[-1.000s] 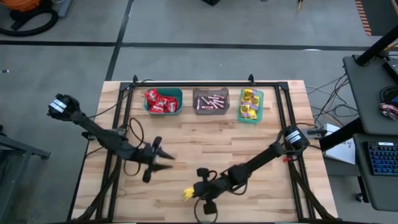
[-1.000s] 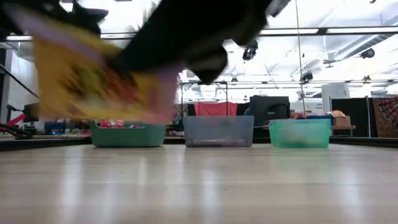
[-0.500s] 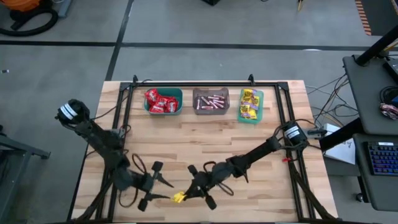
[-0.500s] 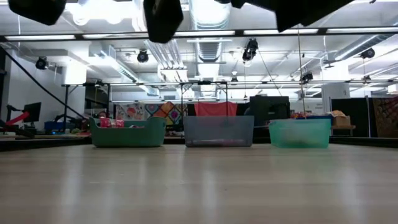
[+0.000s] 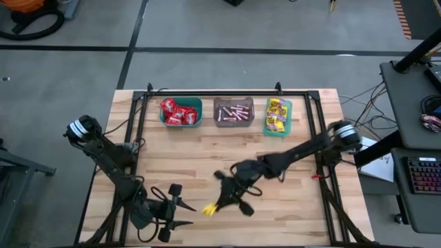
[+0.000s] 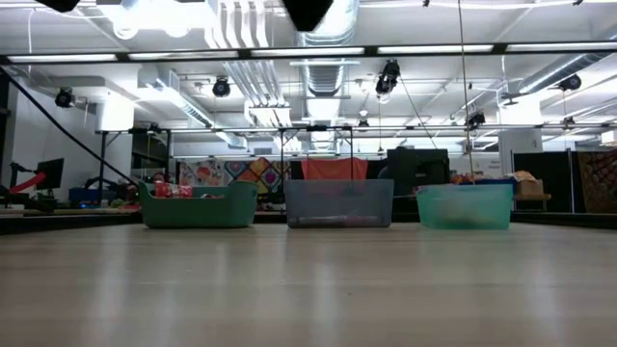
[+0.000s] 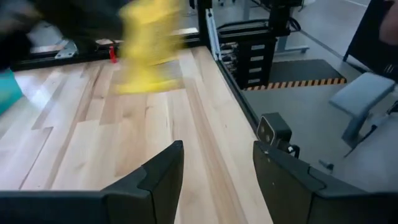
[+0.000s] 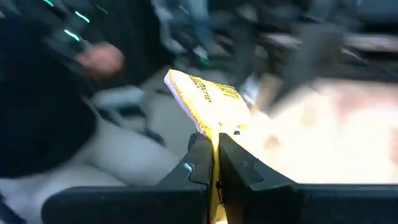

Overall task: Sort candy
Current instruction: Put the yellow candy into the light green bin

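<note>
A yellow packet is pinched by one end in the clenched right gripper, raised over the surface near its front edge, while the left gripper, fingers parted and empty, is parked just beside it. The packet could be shaken loose or knocked against the left gripper, given so thin a hold. Open room is left toward the green bin of yellow candy at the back edge.

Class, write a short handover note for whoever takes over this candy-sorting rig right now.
Right gripper: shut on a yellow packet, held above the table's near middle.
Left gripper: open, empty, near the front-left edge.
Done: red packets in the teal bin, pinkish sticks in the grey bin, yellow packets in the green bin.
Left: drop the held packet in the green bin.
</note>
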Tool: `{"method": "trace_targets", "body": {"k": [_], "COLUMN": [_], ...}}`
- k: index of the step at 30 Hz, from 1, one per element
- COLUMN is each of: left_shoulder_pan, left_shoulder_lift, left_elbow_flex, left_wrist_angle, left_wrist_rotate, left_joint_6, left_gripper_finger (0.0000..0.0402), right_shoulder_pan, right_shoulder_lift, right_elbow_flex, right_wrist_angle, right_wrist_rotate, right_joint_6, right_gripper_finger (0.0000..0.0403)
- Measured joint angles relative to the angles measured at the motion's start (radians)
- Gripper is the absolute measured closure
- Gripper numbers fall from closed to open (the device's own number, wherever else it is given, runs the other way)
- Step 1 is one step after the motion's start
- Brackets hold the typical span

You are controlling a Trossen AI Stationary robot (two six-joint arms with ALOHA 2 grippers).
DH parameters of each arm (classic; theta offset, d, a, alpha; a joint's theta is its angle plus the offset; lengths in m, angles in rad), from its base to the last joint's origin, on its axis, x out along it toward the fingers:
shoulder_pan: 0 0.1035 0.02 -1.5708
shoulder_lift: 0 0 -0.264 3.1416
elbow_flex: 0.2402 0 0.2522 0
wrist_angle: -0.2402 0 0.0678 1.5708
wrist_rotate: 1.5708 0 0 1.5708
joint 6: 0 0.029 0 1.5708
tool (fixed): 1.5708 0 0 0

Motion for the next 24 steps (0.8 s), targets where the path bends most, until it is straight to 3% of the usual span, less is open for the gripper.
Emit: {"method": "trace_targets", "body": {"k": [4,9,18,24], "left_shoulder_pan": [0.014,0.043,0.054,0.078], "left_shoulder_lift": [-0.012,-0.018,0.004,0.025], "left_elbow_flex": [0.005,0.012,0.01,0.009], "left_wrist_angle": [0.001,0.003,0.056,0.081], "left_wrist_rotate": [0.0,-0.05,-0.182,-0.209], "left_joint_6": [-0.007,-0.007,0.003,0.009], "left_gripper_finger": [0.0225,0.0225,0.0228,0.0243], "right_shoulder_pan": [-0.079,-0.199,-0.391,-0.562], "right_shoulder_lift": [-0.16,-0.296,-0.417,-0.499], "right_elbow_flex": [0.0,-0.002,-0.069,-0.14], "right_wrist_angle": [-0.314,-0.477,-0.527,-0.652], "right_wrist_rotate": [0.14,0.274,0.293,0.279], "right_joint_6": [-0.096,-0.127,-0.112,-0.087], "right_gripper_finger": [0.0394,0.0394,0.0394,0.0394]}}
